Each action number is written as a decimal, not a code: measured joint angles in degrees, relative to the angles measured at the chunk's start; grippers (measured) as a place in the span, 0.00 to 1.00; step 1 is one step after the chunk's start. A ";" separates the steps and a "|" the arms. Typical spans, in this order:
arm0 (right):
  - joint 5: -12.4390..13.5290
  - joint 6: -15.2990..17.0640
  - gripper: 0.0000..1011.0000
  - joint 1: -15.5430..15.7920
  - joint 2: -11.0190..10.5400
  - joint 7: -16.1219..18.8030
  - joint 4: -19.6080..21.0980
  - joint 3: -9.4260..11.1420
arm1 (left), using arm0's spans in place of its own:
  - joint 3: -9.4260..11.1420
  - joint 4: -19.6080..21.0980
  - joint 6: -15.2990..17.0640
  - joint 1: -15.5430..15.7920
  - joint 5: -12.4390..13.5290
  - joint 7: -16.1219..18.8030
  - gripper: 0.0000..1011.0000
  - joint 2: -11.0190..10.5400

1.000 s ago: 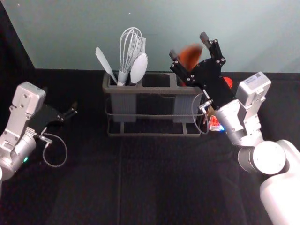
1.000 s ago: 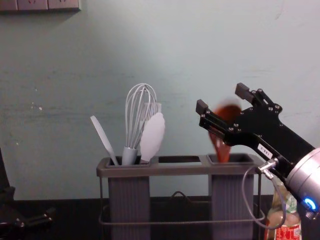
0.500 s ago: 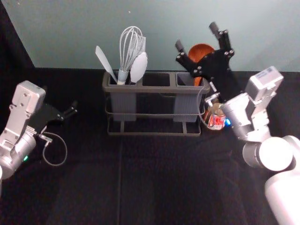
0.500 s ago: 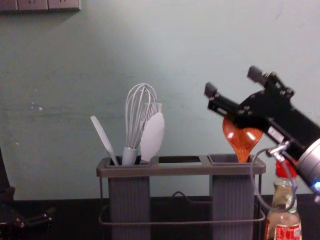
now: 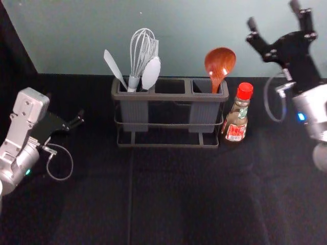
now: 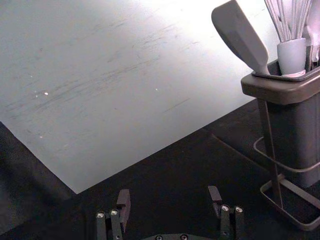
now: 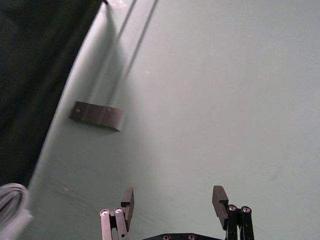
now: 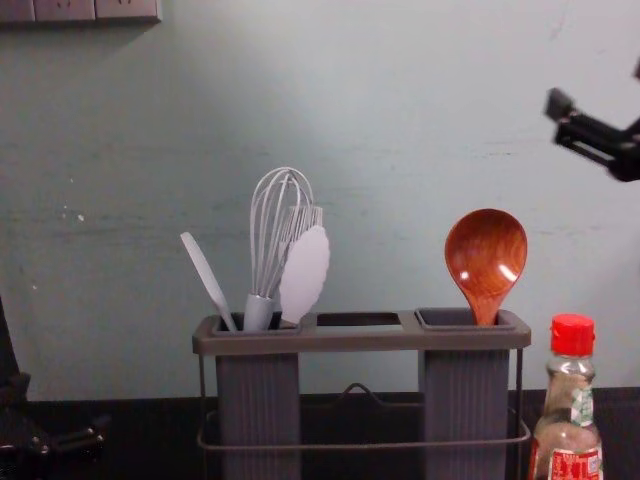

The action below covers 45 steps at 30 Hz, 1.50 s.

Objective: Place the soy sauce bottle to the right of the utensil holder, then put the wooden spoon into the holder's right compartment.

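Wooden spoon (image 5: 220, 61) in holder (image 5: 170, 97), soy sauce bottle (image 5: 236, 122) beside.
Right gripper (image 5: 273, 15), upper right, gapes empty; a low inward swing could topple the bottle. Left gripper (image 6: 169, 196), far left: open, empty.

Glare whitens the wall (image 6: 185, 35), softly shadowed in places; highlights fleck the wooden spoon (image 8: 486, 255).

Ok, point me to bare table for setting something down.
Free table: in front of the holder, and right of the bottle. Crowded: the left compartment, packed around the whisk, and the slim gap between holder and bottle.
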<state>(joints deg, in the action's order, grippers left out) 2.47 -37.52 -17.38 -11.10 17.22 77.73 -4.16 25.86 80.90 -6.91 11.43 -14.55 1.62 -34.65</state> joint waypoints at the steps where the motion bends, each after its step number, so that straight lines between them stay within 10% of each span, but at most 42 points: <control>1: 0.00 0.38 0.99 0.24 -0.64 -0.13 0.44 0.83 | 0.00 0.00 0.00 0.00 0.00 0.00 1.00 0.00; 13: -5.96 15.04 0.99 4.64 -4.36 -4.74 5.35 5.06 | 0.00 0.00 0.00 0.00 0.00 0.00 1.00 0.00; 25: -6.30 29.22 0.99 7.65 -6.73 -4.31 6.30 4.60 | 0.00 0.00 0.00 0.00 0.00 0.00 1.00 0.00; 45: -5.11 30.27 0.99 8.65 -6.03 -5.03 0.92 1.89 | 0.00 0.00 0.00 0.00 0.00 0.00 1.00 0.00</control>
<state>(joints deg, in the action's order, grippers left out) -2.64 -7.26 -8.73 -17.13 12.19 78.65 -2.27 25.86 80.90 -6.91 11.43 -14.55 1.62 -34.64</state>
